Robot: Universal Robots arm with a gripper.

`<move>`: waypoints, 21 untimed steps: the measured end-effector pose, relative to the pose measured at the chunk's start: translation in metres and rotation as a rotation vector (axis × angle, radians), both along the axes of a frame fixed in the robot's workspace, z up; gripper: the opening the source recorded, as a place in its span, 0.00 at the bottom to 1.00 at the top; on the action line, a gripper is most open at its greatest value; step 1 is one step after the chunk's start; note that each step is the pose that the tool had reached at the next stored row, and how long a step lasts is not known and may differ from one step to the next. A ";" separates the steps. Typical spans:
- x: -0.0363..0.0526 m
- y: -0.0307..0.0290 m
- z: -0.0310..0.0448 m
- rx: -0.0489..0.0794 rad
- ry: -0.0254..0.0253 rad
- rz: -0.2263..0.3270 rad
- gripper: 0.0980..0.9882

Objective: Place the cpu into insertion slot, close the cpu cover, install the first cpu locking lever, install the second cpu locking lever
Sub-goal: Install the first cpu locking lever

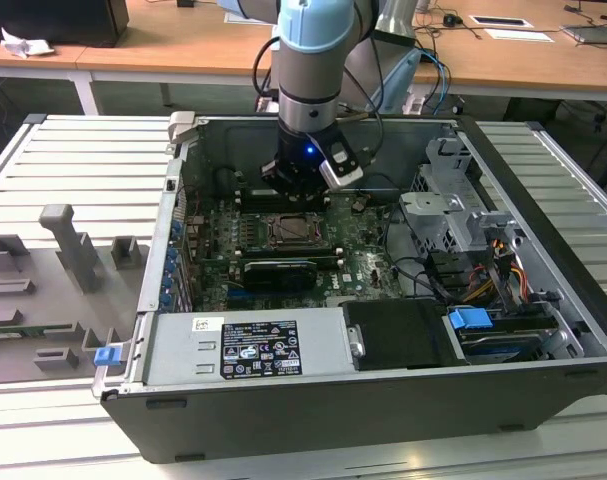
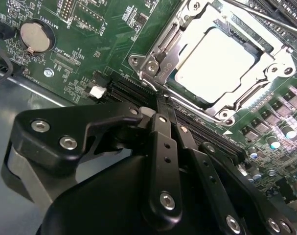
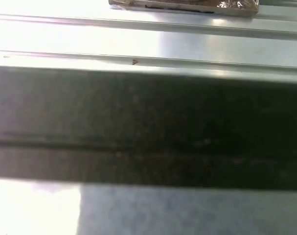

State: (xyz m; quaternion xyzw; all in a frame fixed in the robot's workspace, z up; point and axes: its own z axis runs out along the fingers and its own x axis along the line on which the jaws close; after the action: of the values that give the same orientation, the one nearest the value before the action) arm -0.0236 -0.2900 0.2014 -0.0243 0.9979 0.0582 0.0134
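Note:
In the second wrist view the cpu lies flat in the insertion slot, its pale metal face showing through the window of the cpu cover, which lies down over it. A thin locking lever runs along one side of the socket and another rod along the far side. My gripper is shut with nothing between its fingers, tips just off the socket corner by the lever's hooked end. In the exterior view the gripper hangs over the far edge of the socket.
The open computer case walls the board in. Long black memory slots and a coin battery lie near the fingers. The power supply, a drive cage and cables crowd the front and right. Grey fixtures stand on the table.

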 end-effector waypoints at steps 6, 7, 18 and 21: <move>0.0001 -0.0028 -0.0013 0.020 0.0002 0.000 0.01; 0.0002 -0.0026 -0.0014 0.029 0.0000 0.000 0.01; 0.0006 -0.0054 0.0137 0.057 -0.0001 0.000 0.01; 0.0006 -0.0111 0.0138 0.057 0.0000 0.000 0.01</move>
State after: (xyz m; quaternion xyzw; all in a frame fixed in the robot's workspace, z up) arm -0.0230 -0.3011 0.2152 -0.0238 0.9959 0.0865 0.0141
